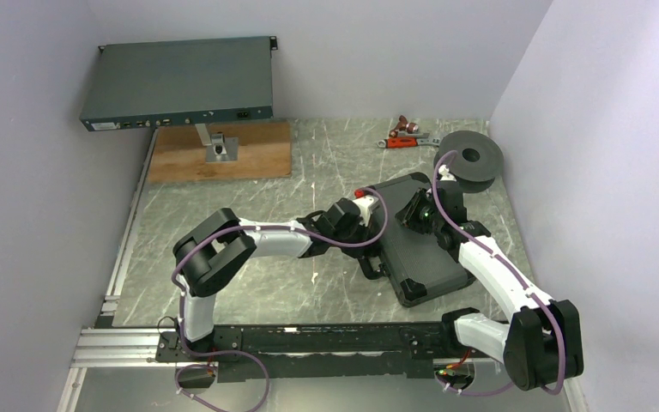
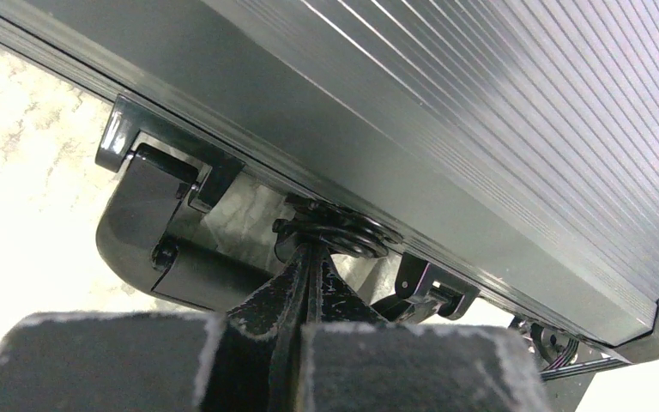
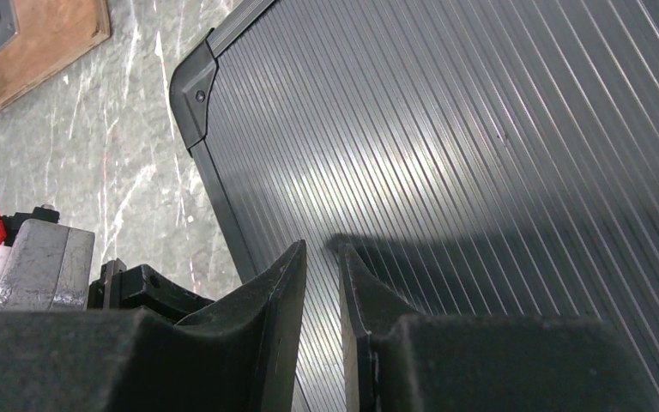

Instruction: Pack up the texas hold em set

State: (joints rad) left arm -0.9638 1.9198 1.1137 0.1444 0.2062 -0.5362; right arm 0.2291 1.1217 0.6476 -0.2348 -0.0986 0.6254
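The black hard case (image 3: 480,129) has a finely ribbed lid with a satin sheen, catching pale streaks of light just ahead of the right gripper (image 3: 322,251). Its moulded corner cap (image 3: 196,86), up and left of those tips, looks like smooth plastic. The matt black fingers (image 3: 279,296) are grainy and worn pale at the edges. Up and left of the left gripper (image 2: 309,247), the black handle (image 2: 150,232) is glossy and smooth. The grey-green table (image 3: 111,163) looks like polished veined stone. The brown board (image 3: 43,43) is bare wood.
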